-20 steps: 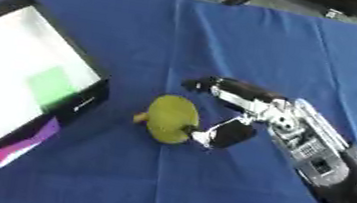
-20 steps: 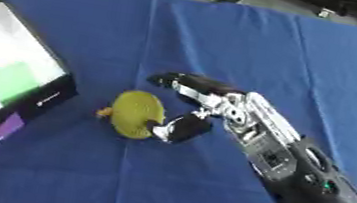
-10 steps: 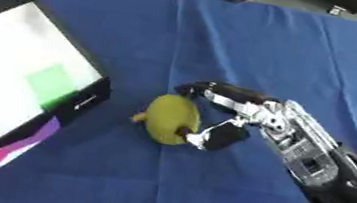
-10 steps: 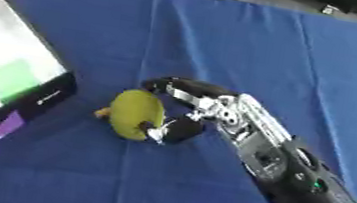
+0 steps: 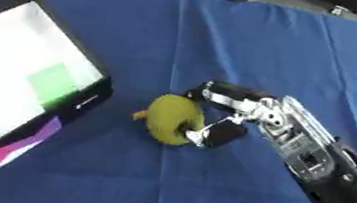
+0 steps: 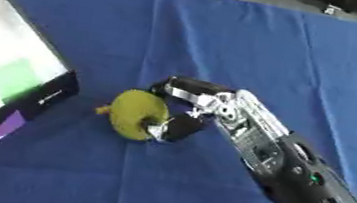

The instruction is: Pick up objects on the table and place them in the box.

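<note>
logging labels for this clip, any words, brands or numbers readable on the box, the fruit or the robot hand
None can be read.
Box: a small pale mark on its black rim, too blurred to read; the green and pink patches carry no legible text.
Yellow-green fruit: no label visible.
Right hand: no legible marking.

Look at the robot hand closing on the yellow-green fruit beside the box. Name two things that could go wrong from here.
1. The right robot hand curls round only the right side of the rounded yellow-green fruit, so the fruit might roll or slip out as it is lifted.
2. The box lies close to the fruit's left, with a raised black rim; carried low, the fruit could catch the rim rather than land inside.
</note>
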Robot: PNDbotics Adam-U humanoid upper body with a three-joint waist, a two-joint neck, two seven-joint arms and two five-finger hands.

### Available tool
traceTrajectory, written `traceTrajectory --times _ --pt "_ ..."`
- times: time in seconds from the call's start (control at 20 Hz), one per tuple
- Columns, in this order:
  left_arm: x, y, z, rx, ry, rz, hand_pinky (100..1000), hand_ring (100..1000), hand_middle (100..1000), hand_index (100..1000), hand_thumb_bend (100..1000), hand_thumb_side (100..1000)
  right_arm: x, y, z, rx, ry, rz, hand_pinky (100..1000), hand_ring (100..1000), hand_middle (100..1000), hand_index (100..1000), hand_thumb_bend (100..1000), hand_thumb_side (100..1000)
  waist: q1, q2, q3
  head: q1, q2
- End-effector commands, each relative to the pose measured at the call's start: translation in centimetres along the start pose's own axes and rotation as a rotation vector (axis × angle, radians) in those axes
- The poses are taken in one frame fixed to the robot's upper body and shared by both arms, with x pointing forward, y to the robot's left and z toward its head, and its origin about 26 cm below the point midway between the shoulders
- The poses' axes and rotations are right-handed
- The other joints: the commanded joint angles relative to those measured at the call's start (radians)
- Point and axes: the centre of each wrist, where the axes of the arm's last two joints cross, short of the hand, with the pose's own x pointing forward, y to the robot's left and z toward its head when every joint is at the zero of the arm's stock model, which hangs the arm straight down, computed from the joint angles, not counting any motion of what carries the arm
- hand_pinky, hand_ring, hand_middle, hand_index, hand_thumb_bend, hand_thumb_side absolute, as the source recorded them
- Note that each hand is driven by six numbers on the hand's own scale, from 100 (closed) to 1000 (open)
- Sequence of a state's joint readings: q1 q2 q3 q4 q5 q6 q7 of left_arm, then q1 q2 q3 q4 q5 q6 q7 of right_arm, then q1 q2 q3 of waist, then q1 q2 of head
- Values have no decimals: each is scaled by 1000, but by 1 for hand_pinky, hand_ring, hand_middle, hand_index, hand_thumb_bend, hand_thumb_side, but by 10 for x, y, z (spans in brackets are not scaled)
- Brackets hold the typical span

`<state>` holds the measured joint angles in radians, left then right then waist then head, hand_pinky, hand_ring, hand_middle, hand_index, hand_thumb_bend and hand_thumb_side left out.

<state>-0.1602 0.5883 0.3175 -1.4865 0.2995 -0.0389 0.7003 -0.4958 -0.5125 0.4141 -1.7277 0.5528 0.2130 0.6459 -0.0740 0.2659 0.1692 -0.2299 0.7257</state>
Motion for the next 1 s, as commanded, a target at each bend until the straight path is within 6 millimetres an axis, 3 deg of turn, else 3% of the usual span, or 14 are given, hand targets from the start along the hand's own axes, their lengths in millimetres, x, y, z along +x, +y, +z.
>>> traceTrajectory --times 0.05,0.25,0.35,0.8,1.0 --pt "10 4 -7 7 -40 2 761 779 575 793 582 589 -2 -3 1 -9 21 9 866 750 548 759 100 366 17 -1 2 3 -3" --pt "9 4 -7 10 -38 2 762 779 574 791 577 590 -1 -3 1 -36 16 -2 847 690 504 707 100 241 16 0 4 2 -1" --pt "9 5 -7 13 -35 0 763 779 573 791 575 590 1 -3 4 -52 -3 -8 842 670 499 691 100 100 16 0 4 3 0" --pt "7 9 -7 19 -35 -11 765 780 572 789 566 591 34 -28 48 -202 -94 25 830 636 480 669 100 100 19 -10 -10 17 3" --pt "6 9 -7 20 -34 -16 766 781 573 789 563 591 33 -38 59 -291 -103 28 825 625 467 653 100 100 26 -20 -18 36 13"
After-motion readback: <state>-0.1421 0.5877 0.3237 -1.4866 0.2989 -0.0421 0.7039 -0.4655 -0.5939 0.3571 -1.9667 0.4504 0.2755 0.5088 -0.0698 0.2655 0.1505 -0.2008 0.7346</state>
